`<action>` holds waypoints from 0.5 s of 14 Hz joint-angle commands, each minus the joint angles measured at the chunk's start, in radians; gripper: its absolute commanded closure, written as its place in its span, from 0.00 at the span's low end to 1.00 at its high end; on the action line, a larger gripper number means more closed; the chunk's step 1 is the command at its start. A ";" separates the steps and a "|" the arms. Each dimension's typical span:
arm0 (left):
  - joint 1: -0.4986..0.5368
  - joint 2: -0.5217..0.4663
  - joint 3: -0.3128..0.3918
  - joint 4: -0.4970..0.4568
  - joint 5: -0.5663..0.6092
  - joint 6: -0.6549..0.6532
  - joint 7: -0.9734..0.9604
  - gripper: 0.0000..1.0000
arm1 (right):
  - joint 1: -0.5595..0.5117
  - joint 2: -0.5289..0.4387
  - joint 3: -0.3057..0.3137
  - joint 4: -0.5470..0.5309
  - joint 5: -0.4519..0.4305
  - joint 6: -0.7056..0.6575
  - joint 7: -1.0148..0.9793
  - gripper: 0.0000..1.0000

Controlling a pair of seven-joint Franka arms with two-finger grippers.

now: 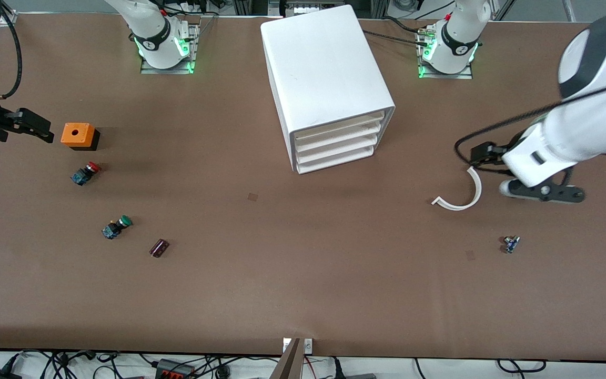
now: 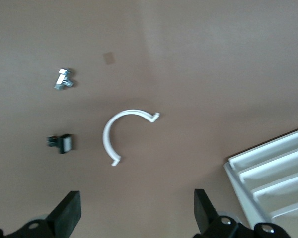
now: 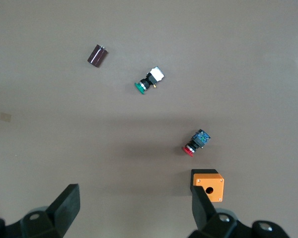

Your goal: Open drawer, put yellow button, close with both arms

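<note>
No yellow-capped button shows in any view. A small black part with a white face (image 2: 62, 143) lies beside a white C-shaped clip (image 2: 120, 134); its cap colour is hidden. The white drawer cabinet (image 1: 329, 84) stands mid-table with all its drawers shut; its corner shows in the left wrist view (image 2: 273, 173). My left gripper (image 1: 545, 192) (image 2: 137, 218) is open and empty above the table, next to the clip (image 1: 463, 195). My right gripper (image 1: 37, 129) (image 3: 134, 213) is open and empty beside an orange box (image 1: 78, 135) at the right arm's end.
The orange box (image 3: 208, 184) has a round hole in its top. A red-capped button (image 1: 86, 172) (image 3: 196, 143), a green-capped button (image 1: 116, 227) (image 3: 149, 81) and a dark cylinder (image 1: 159, 247) (image 3: 97, 55) lie nearer the front camera. A small bolt (image 1: 511, 244) (image 2: 63, 79) lies nearer the camera than the clip.
</note>
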 commanded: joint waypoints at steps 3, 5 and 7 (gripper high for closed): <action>-0.173 -0.305 0.342 -0.324 -0.134 0.219 0.220 0.00 | 0.006 -0.029 -0.012 -0.026 0.002 -0.009 -0.002 0.00; -0.182 -0.377 0.357 -0.414 -0.134 0.264 0.215 0.00 | 0.002 -0.030 -0.013 -0.028 0.025 -0.014 -0.002 0.00; -0.211 -0.379 0.376 -0.416 -0.131 0.264 0.223 0.00 | 0.002 -0.039 -0.012 -0.028 0.026 -0.018 -0.013 0.00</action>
